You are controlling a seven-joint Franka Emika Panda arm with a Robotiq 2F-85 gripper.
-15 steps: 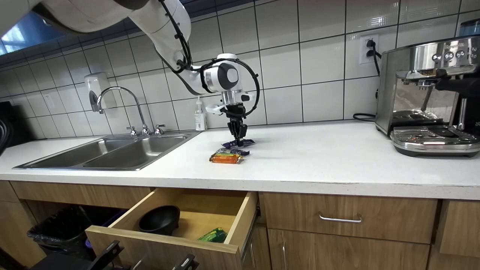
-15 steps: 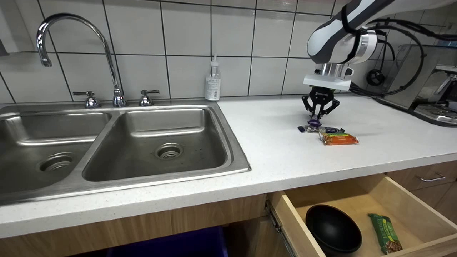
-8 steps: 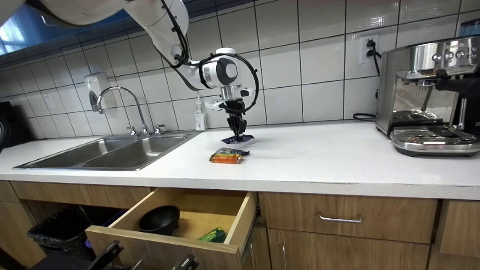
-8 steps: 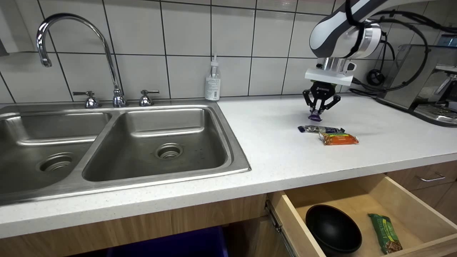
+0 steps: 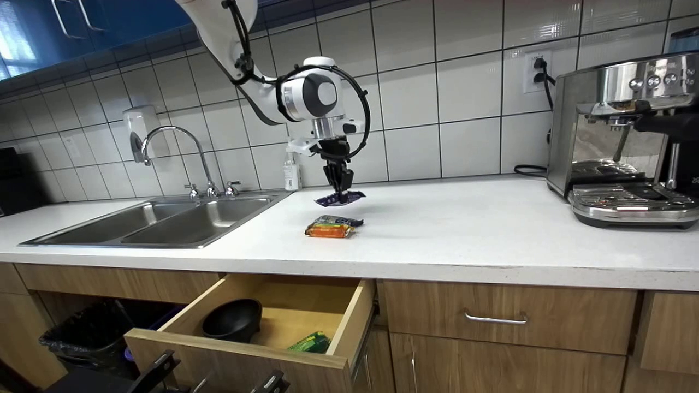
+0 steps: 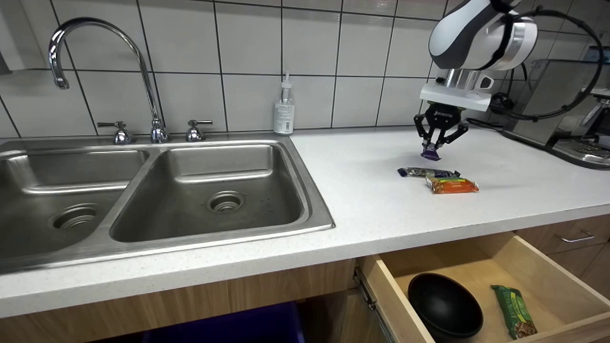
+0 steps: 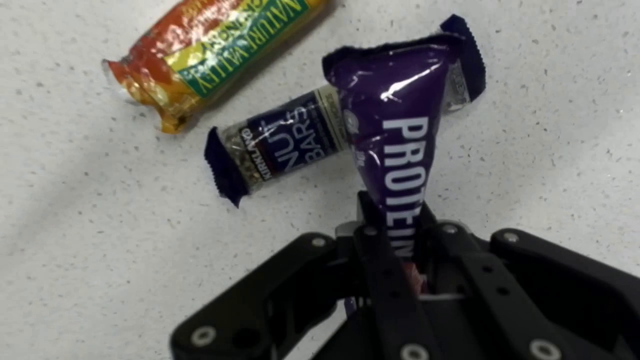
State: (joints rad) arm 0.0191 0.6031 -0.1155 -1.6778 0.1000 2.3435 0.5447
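Lengthwise, the purple bar [image 7: 392,107] (pinched) runs up the wrist view.

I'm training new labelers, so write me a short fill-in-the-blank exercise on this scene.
1. The end effector holds a bar printed in large white letters: ____.
2. The orange bar on the counter is printed "NATURE ____".
3. In the open drawer, the bowl is ____.
4. The snack beside the bowl is mostly ____.

Missing words: PROTEIN; VALLEY; black; green.
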